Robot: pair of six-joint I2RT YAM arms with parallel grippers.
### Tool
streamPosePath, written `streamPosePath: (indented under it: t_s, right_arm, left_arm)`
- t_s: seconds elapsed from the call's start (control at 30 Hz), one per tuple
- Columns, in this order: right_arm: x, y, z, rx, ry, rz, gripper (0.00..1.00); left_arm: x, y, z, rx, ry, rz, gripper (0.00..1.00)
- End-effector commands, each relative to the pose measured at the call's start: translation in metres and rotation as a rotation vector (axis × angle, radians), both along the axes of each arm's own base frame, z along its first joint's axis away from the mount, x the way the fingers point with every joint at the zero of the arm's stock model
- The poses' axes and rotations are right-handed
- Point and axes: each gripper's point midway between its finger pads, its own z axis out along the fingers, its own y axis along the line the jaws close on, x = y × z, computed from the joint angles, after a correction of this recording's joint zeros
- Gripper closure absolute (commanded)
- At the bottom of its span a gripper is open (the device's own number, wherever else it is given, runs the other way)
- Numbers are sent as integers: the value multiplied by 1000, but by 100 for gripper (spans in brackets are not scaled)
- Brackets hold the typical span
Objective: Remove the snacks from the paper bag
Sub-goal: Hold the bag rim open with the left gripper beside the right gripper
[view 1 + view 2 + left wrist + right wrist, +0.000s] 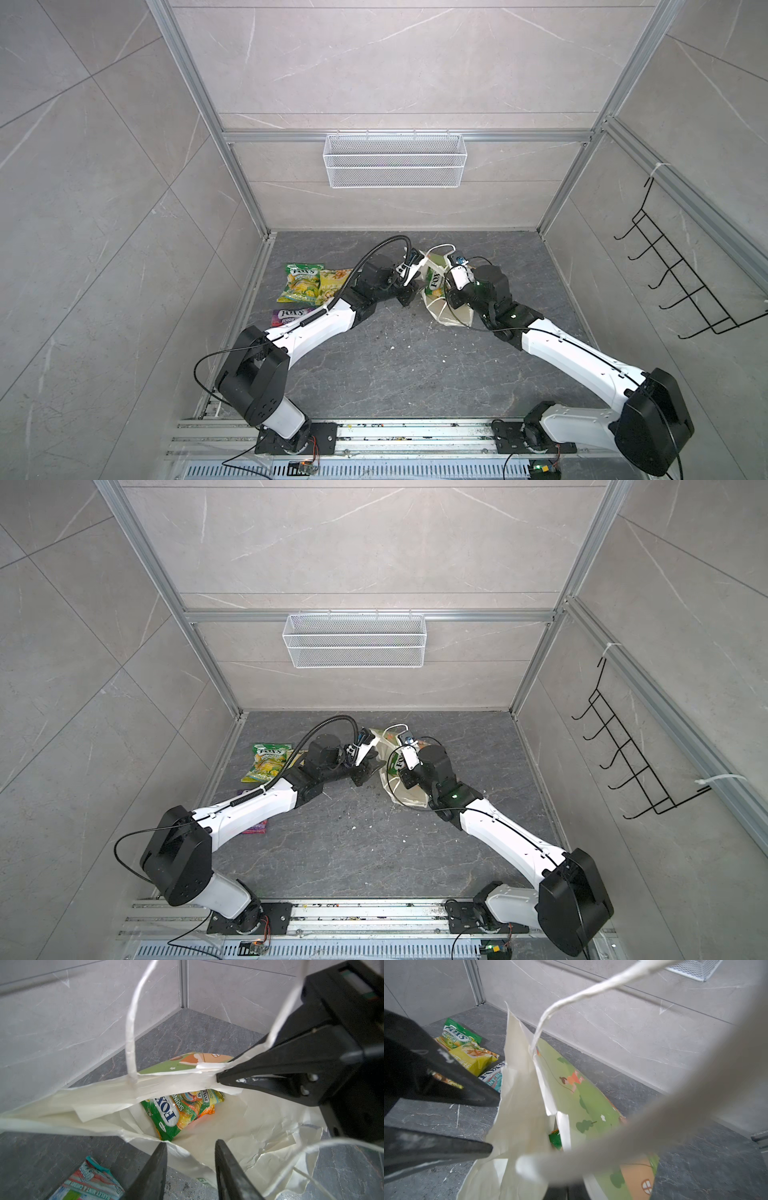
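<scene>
Right up against the lens, the left pincer [191, 1142]. Its two black fingers [155, 1169] stand apart with only bag paper showing in the gap, tips poised at the mouth of the bag [93, 1093]. The prize is dead ahead of those tips and lower down: the bagged packet [174, 1113], green, lying flat inside. Its long axis runs away from the pincer and slants toward the right arm's side. A second label peeks out just beyond it; whether that is another packet, I cannot tell. The left pincer is the nearer and the free one, so I'd call this its reach.

Sweeping across now. Off to the left pincer's left, well apart from the bag, lie the snacks that are out:
- the green packet [301, 282]
- the yellow packet [332, 284], touching the green one
- the purple packet [291, 318], half hidden under the arm
- the teal packet [89, 1180], just beside the pincer

Then the crumpled bag, and beyond it the right pincer [219, 1079], clamped tight on the far rim, holding the mouth open.

In the way, the rim's folded flap [166, 1082] sags over the packet's far end, and a handle [131, 1032] arches above the mouth. The dive likely has to go in low, under both.
</scene>
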Motion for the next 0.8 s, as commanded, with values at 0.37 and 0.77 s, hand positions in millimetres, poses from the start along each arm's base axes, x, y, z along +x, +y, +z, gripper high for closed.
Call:
streamPosePath:
  t_s: [0.37,0.77]
  right_arm:
    - [4,-9,24,64,-69,-71,100]
    - [7,-9,33,102,-85,-89,100]
  left_arm:
    - [-18,27,72,-93,-183,83,70]
    - [-14,-12,72,-124,-114,-16,78]
